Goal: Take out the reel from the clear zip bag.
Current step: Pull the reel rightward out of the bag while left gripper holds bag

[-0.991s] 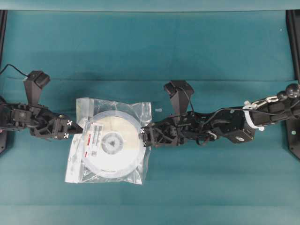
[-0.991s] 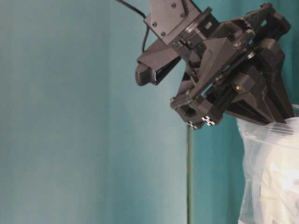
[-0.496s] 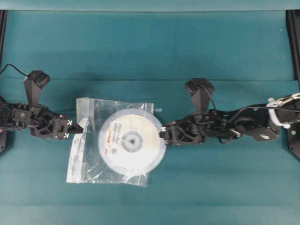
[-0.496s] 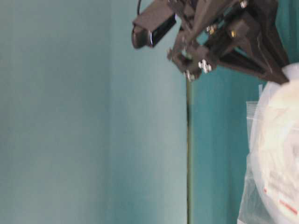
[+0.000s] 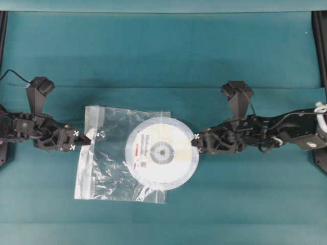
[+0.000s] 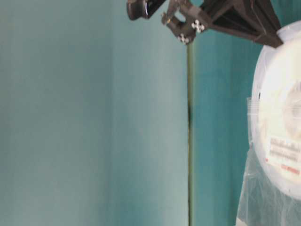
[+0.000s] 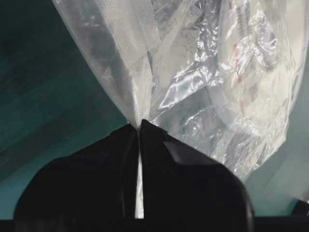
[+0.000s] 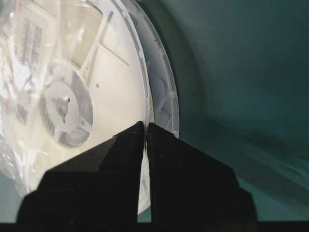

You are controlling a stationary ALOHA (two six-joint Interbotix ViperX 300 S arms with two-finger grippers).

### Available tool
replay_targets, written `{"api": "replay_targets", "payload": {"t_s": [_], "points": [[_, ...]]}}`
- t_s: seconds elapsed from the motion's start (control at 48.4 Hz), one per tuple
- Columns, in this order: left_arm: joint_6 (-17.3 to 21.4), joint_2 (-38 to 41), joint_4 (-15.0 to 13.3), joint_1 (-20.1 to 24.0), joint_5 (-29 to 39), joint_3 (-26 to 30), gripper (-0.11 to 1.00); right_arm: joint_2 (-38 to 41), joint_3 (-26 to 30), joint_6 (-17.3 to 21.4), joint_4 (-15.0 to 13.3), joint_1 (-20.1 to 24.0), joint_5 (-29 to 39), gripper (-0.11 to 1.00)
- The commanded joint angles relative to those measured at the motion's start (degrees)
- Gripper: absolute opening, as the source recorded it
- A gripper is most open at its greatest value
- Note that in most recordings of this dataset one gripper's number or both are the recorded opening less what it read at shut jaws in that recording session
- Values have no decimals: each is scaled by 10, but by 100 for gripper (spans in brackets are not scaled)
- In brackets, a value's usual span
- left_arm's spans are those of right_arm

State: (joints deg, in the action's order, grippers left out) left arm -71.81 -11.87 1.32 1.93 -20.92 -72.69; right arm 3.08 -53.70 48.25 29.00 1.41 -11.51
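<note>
Reel (image 5: pixel 162 152): flat round white disc, grey hub with small central hole, white label bearing a red mark on the side nearer the bag. Held up off the teal table (image 5: pixel 163 46) at its right rim, part out of the bag; its right portion projects beyond the bag's right edge, its left portion is under the plastic. Right wrist view shows spokes and hub at close range.

Clear zip bag (image 5: pixel 104 158): crinkly transparent plastic, roughly square, flat on the table to the left of the reel's exposed part. Zip strip edge not identifiable for certain.

Left gripper (image 5: pixel 87 139): jaws closed on the left edge of the clear zip bag; left wrist view shows plastic pinched between the 2 fingers (image 7: pixel 164 159) and fanning away from them.

Right gripper (image 5: pixel 194 143): jaws closed on the right rim of the reel; right wrist view shows the thin rim clamped between the 2 fingers (image 8: pixel 120 159).

Table-level view: reel and bag at right edge, right gripper at top, otherwise teal surface.
</note>
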Motion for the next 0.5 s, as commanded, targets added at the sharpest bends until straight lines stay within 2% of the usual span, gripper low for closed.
{"api": "replay_targets", "payload": {"t_s": [0.0,0.475], "points": [[-1,-4,3,1,-2,7,1,-18,-11,4,1,-4,-1,4],[-1,-6,2,1,-3,8,1,-102,-83,4,2,-17,20,4]]}}
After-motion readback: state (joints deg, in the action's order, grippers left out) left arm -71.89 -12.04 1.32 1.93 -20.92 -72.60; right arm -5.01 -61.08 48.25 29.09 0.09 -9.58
